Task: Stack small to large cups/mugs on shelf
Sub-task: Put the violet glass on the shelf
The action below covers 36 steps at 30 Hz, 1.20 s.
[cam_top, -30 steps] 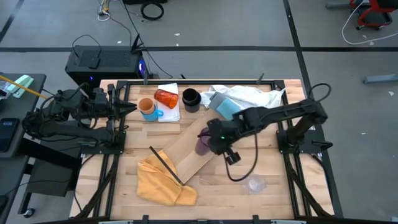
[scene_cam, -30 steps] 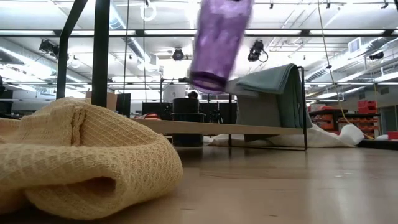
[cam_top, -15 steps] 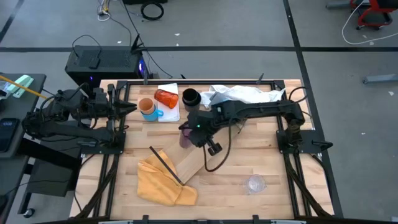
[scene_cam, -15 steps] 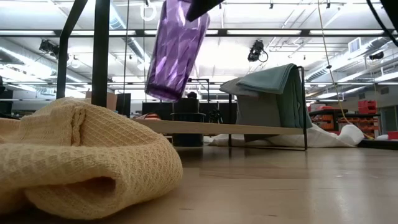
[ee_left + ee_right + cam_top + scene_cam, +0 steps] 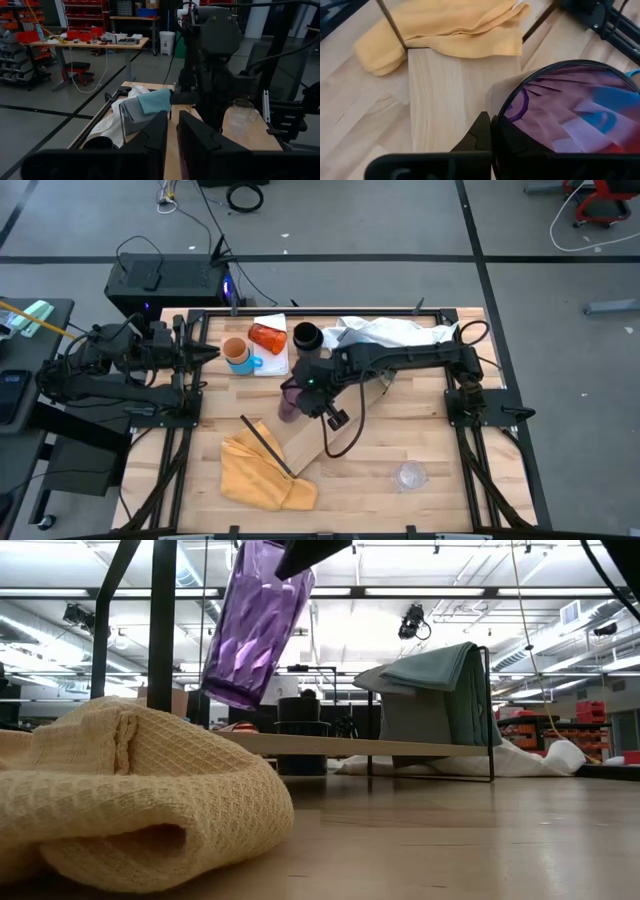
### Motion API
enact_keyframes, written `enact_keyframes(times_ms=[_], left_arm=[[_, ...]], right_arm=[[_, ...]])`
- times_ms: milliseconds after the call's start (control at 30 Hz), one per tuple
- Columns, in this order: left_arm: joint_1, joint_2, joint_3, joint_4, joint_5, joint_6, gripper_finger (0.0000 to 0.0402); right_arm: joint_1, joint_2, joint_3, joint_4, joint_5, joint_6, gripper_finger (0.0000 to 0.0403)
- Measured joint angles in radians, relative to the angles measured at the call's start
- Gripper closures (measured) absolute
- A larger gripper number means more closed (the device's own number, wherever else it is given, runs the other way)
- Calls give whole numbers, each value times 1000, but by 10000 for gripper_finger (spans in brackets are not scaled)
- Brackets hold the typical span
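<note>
A translucent purple cup [image 5: 288, 402] hangs tilted over the pale wooden shelf board [image 5: 322, 425], with my right gripper [image 5: 312, 383] shut on it. The board lies slanted on the table's middle; its near end meets a yellow cloth [image 5: 262, 470]. At the far left stand a blue mug with an orange cup in it [image 5: 238, 354] and a black mug [image 5: 306, 338]. A red-orange tumbler [image 5: 267, 337] lies on its side on a white pad. My left gripper [image 5: 173, 131] waits at the table's left edge, level, a narrow gap between its fingers. My right gripper holds the purple cup by its rim [image 5: 496, 118]: one finger [image 5: 480, 134] is outside the wall, the other inside the mouth. The fingers slant down from the table's right. The cup [image 5: 255, 625] is lifted clear, tilted, its bottom low and toward the table's left.
A white cloth [image 5: 390, 332] lies heaped at the far right. A clear glass [image 5: 409, 475] stands near the front right. A thin black rod [image 5: 266, 446] crosses the yellow cloth by the board's near end. Bare table shows at the near right.
My right gripper has carried the purple cup toward the table's left edge, over the board, sinking a little. The wrist has rolled, and the cup has tipped further, its bottom swinging left. The gripper has stayed shut on it.
</note>
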Motion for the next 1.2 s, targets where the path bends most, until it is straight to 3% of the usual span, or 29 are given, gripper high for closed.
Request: enact_keyframes(times_ms=[300, 567, 833, 1200], left_arm=[[0, 0, 0, 1, 0, 0, 350], [0, 0, 0, 1, 0, 0, 342], [0, 0, 0, -1, 0, 2, 349], [0, 0, 0, -9, 0, 2, 343]], right_arm=[[-66, -2, 11, 6, 1, -37, 399], [-69, 28, 166, 33, -28, 5, 399], [-67, 122, 313, -97, -74, 31, 399], [-42, 189, 312, -149, -92, 51, 399]])
